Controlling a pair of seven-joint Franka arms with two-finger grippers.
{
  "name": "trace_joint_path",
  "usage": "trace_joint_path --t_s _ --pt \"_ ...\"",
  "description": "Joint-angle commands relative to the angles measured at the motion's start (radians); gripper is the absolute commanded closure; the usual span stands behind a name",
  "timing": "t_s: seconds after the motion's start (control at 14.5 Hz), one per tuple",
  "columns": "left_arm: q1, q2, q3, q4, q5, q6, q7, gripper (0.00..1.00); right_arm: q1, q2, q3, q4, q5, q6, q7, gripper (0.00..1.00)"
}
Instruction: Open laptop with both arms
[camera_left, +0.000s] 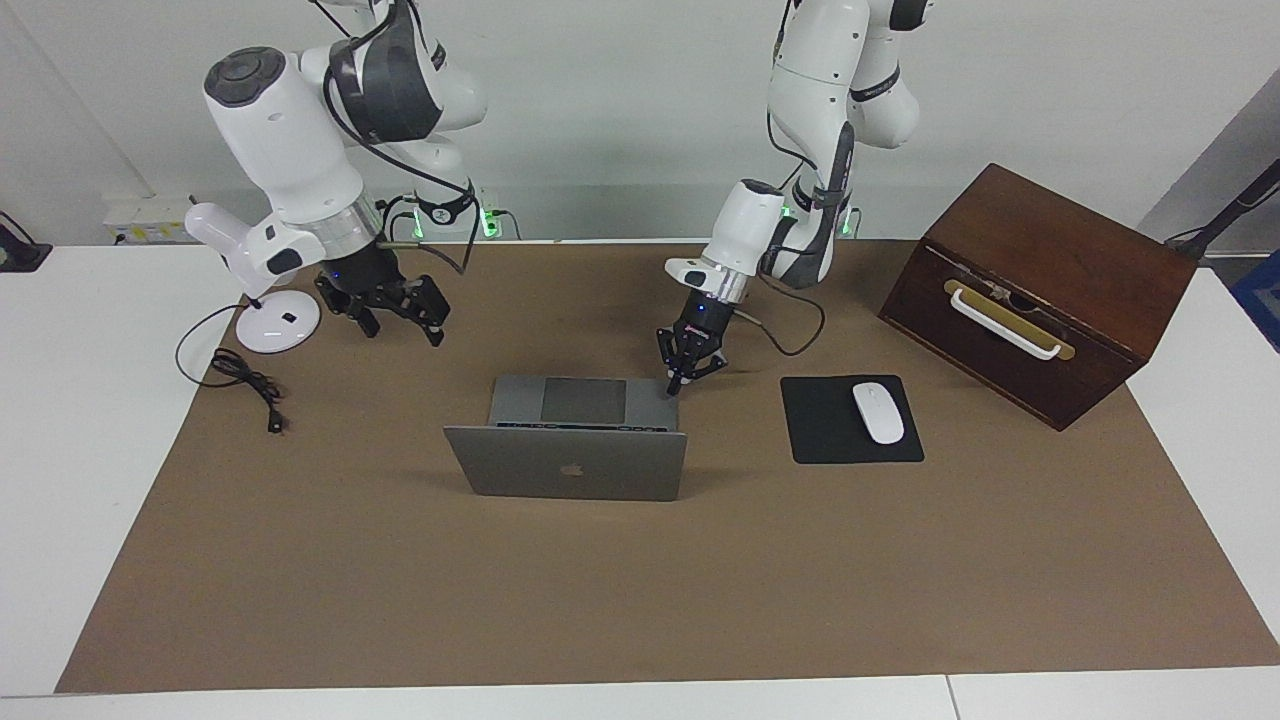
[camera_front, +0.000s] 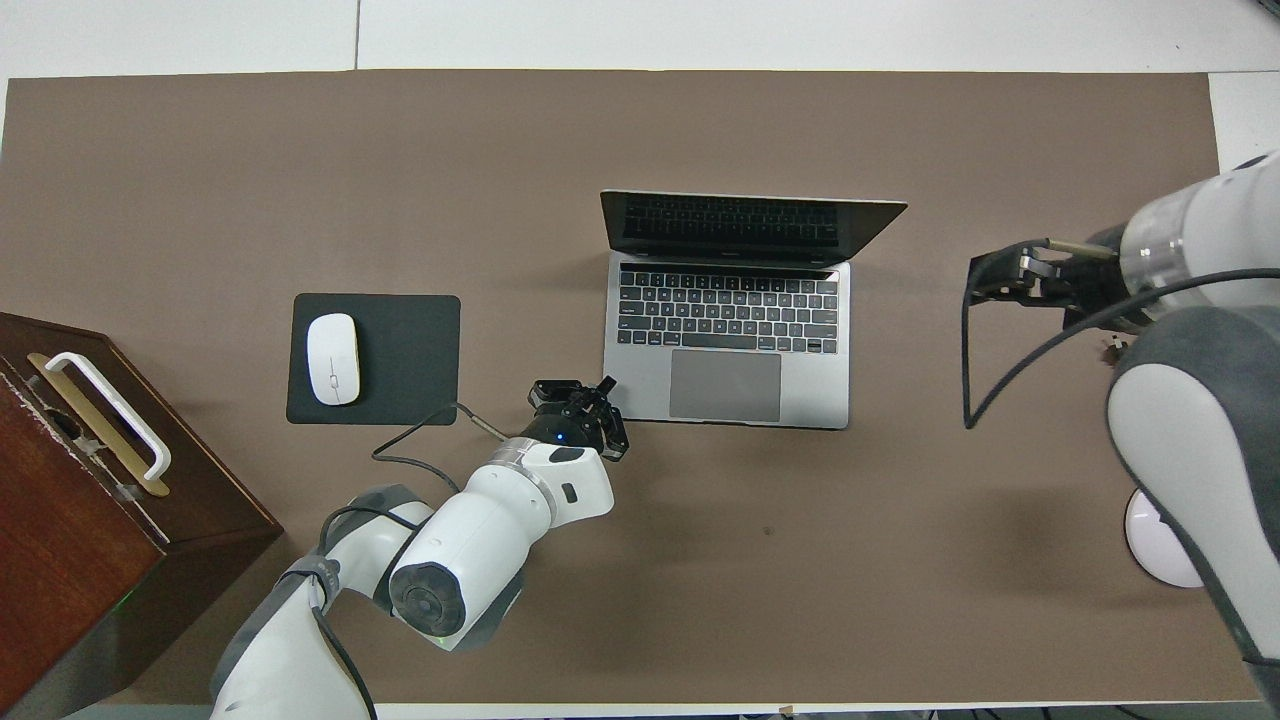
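My white table (camera_left: 60, 420) carries a brown mat (camera_left: 640, 580). On the mat my open laptop (camera_left: 570, 465) sits at centre, mouse pad (camera_left: 830, 440) at its 9 o'clock, wooden box (camera_left: 1040, 290) at 8, lamp (camera_left: 265, 300) at 4.

Laptop (camera_left: 566, 463): matt silver-grey brushed metal lid and deck, dark smooth trackpad, black keys, glossy dark screen.
Mouse pad (camera_left: 850, 420): matt black, cloth-like.
Mouse (camera_left: 878, 412): glossy white plastic.
Cabinet (camera_left: 1040, 290): dark brown wood, satin finish; white handle on a brass-coloured plate.
Desk lamp (camera_left: 255, 275): smooth white shade and base, semi-gloss; black cord.
Bench (camera_left: 60, 420): smooth white top under a matt brown paper-like sheet (camera_left: 640, 600).
Arms: glossy white plastic shells, dark grey bands, ribbed bright metal wrists, black pincers.
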Motion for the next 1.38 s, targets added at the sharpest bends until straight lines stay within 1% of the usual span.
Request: trace_joint_path --t_s 0.0,0.07,0.21,0.35,0.41,0.62,0.69,0.76,0.97,1.11,1.17,1.31 --pt "0.020 -0.099 0.003 -0.005 -0.001 -0.126 -0.019 1.00 -0.063 -0.079 0.010 -0.007 -0.063 -0.090 -0.092 0.00" --pt "0.029 -0.133 0.003 -0.003 -0.001 -0.192 -0.019 1.00 -0.093 -0.079 0.008 0.016 -0.075 -0.109 -0.144 0.00" --pt "0.043 -0.176 0.010 0.018 -0.001 -0.321 -0.019 1.00 -0.141 -0.041 0.010 0.120 -0.078 -0.179 -0.205 0.00" --pt "0.074 -0.230 0.010 0.032 -0.001 -0.454 -0.018 1.00 -0.156 0.005 0.011 0.231 -0.115 -0.247 -0.239 0.00" --pt "0.085 -0.250 0.011 0.058 -0.001 -0.540 -0.018 1.00 -0.161 0.022 0.010 0.266 -0.119 -0.265 -0.262 0.01" --pt "0.141 -0.264 0.010 0.215 0.016 -0.863 -0.004 1.00 -0.184 0.039 0.010 0.309 -0.119 -0.288 -0.284 0.01" --pt "0.157 -0.262 0.010 0.263 0.023 -0.943 0.005 1.00 -0.186 0.050 0.010 0.320 -0.119 -0.296 -0.284 0.01" --pt "0.175 -0.264 0.010 0.295 0.029 -0.997 0.011 1.00 -0.190 0.050 0.010 0.323 -0.119 -0.307 -0.284 0.01" --pt "0.232 -0.265 0.011 0.354 0.031 -1.092 0.018 1.00 -0.199 0.054 0.010 0.326 -0.118 -0.316 -0.304 0.01" --pt "0.260 -0.271 0.011 0.395 0.031 -1.161 0.018 1.00 -0.203 0.074 0.010 0.332 -0.109 -0.316 -0.304 0.01" --pt "0.281 -0.273 0.011 0.418 0.032 -1.197 0.018 0.99 -0.206 0.076 0.010 0.332 -0.107 -0.316 -0.304 0.01" --pt "0.319 -0.279 0.010 0.470 0.034 -1.269 0.027 0.92 -0.207 0.090 0.010 0.360 -0.107 -0.321 -0.305 0.01"
